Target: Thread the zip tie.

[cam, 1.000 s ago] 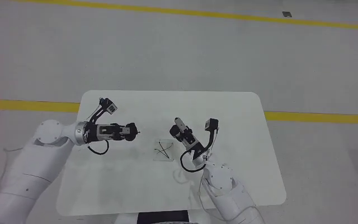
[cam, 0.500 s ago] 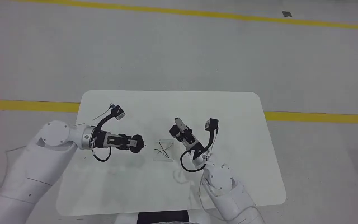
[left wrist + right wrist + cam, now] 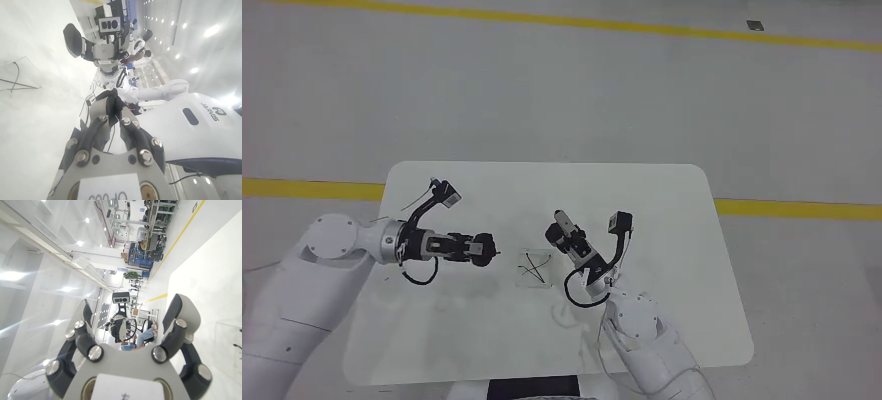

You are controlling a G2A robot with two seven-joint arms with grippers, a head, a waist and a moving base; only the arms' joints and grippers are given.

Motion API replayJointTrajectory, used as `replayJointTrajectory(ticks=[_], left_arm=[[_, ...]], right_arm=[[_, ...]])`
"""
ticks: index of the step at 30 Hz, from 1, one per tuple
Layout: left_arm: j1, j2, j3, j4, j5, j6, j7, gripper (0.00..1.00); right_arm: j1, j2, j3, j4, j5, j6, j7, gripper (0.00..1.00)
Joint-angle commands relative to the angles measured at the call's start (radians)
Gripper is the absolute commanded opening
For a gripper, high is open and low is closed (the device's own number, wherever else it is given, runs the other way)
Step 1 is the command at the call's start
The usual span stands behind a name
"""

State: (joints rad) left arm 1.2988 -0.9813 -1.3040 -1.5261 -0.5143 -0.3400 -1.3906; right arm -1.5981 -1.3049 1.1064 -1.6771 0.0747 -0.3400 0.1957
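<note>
**Location.** The zip tie [image 3: 533, 266] is being recorded as thin dark strands lying crossed on a clear sheet [image 3: 525, 281] on the white table [image 3: 662, 200], between the two grippers. Whether one tie or several are lying there cannot be told. No contact with either tool is being observed.

**Tools.** The left gripper [image 3: 113, 93] is being held with its fingertips pressed together, and a small thin dark piece is being seen sticking out from between them. It is being held near the sheet's left side, apart from it. The right gripper [image 3: 130, 308] is being held with its jaws spread wide and empty, near the sheet's far right corner.

**Handling, as judged.** The tie is being assessed as very light, thin, smooth and springy along its length. It is therefore likely to slide or flick away on the slick sheet under a glancing touch. A pinch across the flat of the strap, just behind the tail end, is being recommended for one gripper. The head block is being recommended for the other, so that the slot is being kept facing the tail. The head cannot be located in these views. The left gripper would need to be opened first.
</note>
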Motion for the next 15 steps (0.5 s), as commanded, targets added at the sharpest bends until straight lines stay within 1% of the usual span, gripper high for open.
replayJointTrajectory(ticks=[1,4,6,7,15], left_arm=[[0.007,-0.002,-0.018,-0.009,0.001,0.000,0.001,0.00],[0.020,-0.008,-0.038,-0.015,-0.013,0.000,0.001,0.00],[0.025,-0.013,-0.041,-0.016,-0.011,0.000,0.001,0.00],[0.028,-0.015,-0.041,-0.009,-0.017,0.000,0.001,0.00],[0.028,-0.015,-0.041,-0.009,-0.017,0.000,0.001,0.00]], right_arm=[[0.000,0.000,0.000,0.000,0.000,0.000,0.000,1.00],[0.000,0.000,0.000,0.000,0.000,0.000,0.000,1.00],[0.000,0.000,0.000,0.000,0.000,0.000,0.000,1.00],[0.000,0.000,0.000,0.000,0.000,0.000,0.000,1.00],[0.000,0.000,0.000,0.000,0.000,0.000,0.000,1.00]])
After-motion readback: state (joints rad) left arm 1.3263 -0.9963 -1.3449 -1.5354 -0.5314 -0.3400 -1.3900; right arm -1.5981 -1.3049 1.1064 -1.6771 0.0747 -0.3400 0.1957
